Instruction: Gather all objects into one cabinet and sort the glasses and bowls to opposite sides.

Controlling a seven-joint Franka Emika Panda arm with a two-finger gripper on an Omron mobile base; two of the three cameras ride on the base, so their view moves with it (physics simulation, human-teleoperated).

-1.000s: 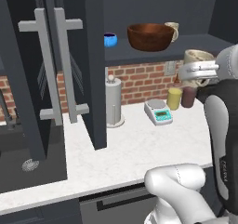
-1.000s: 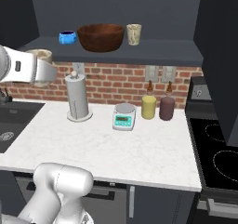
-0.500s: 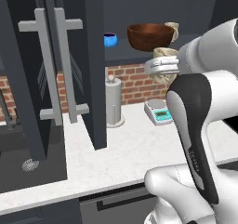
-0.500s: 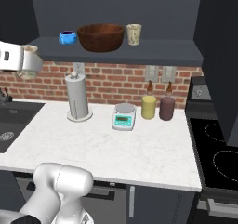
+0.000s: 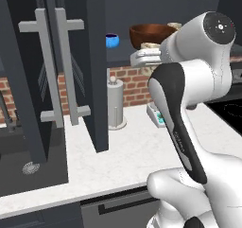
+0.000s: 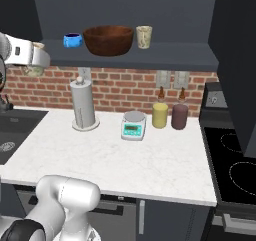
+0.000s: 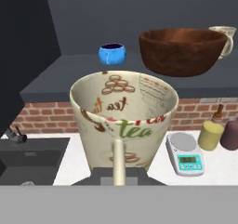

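Gripper (image 7: 118, 174) pinches the cup (image 7: 124, 121) by its handle, upright. Blue bowl (image 7: 112, 54) and wooden bowl (image 7: 182, 51) sit on the shelf (image 7: 56, 81) beyond.

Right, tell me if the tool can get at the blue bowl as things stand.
Probably not: the tool is shut on a printed cup, so it has no free grip, though the blue bowl sits unobstructed on the shelf.

- Wooden bowl (image 6: 108, 39): wide, deep, reddish-brown, upright mid-shelf in the cabinet (image 6: 150, 60).
- Blue bowl (image 6: 73, 40): small, glossy, dark inside, upright just beside the wooden bowl at its 9 o'clock.
- Cream cup (image 6: 144, 36): upright at the wooden bowl's 3 o'clock.
- Printed cup (image 7: 124, 121): cream, "tea" lettering, upright, raised off the desk, below shelf level.
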